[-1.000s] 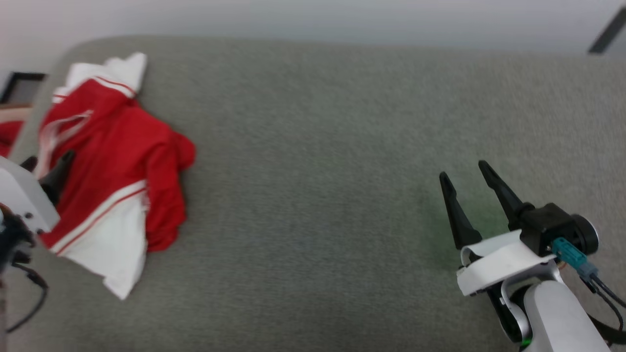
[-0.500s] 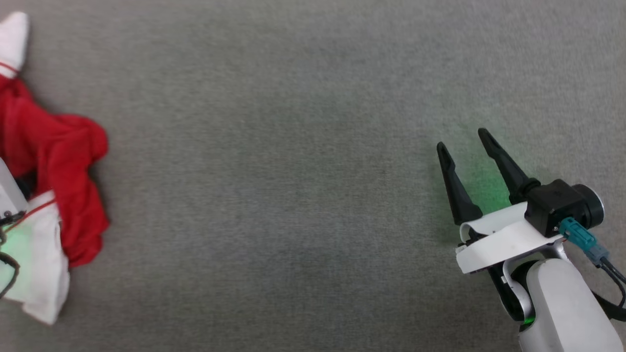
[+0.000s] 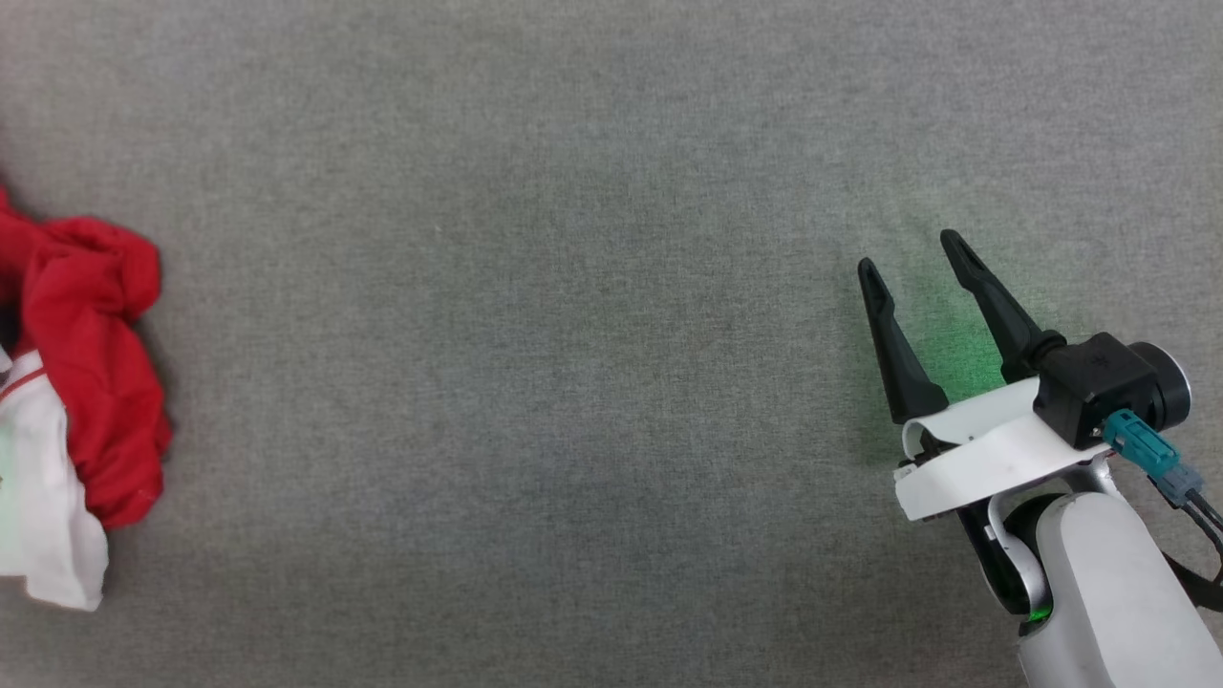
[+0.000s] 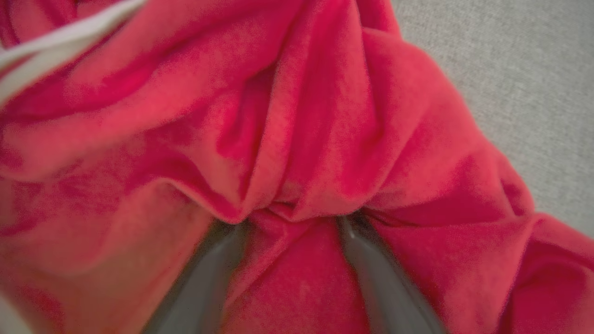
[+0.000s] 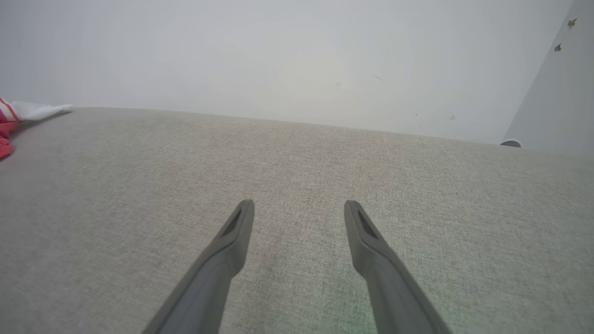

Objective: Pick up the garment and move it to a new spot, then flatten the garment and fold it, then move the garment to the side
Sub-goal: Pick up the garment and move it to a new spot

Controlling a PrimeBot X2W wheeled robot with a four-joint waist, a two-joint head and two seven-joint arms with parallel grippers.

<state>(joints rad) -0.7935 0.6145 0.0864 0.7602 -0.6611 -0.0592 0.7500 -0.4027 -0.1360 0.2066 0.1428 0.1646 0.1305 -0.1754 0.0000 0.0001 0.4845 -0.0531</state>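
**Left tool buried in the red garment, right tool idle over bare bench**

The garment (image 3: 91, 382), a crumpled red jersey T-shirt with a white sleeve and red-and-white striped trim, lies in a heap on the bench (image 3: 535, 334), which is covered in grey woven fabric. In the head view the heap sits at the left edge, red folds uppermost and the white sleeve hanging below them.

The left tool (image 4: 290, 225) is pushed into the garment (image 4: 301, 116). Its two dark fingers (image 4: 204, 278) stand well apart, with red cloth bulging up between them and a fold draped over their tips, so the tips themselves are hidden. Whether the cloth is pinched cannot be told.

The right tool (image 3: 908, 253) is well apart from the garment, far to its right, with bare bench between them. Its fingers are spread wide and hold nothing, and a faint green glow (image 3: 941, 349) falls on the fabric between them. In the right wrist view the same tool (image 5: 299, 204) points across the bench (image 5: 297, 162) toward a pale wall (image 5: 278, 55), and a tip of the garment's white sleeve (image 5: 39, 110) shows at the far left.
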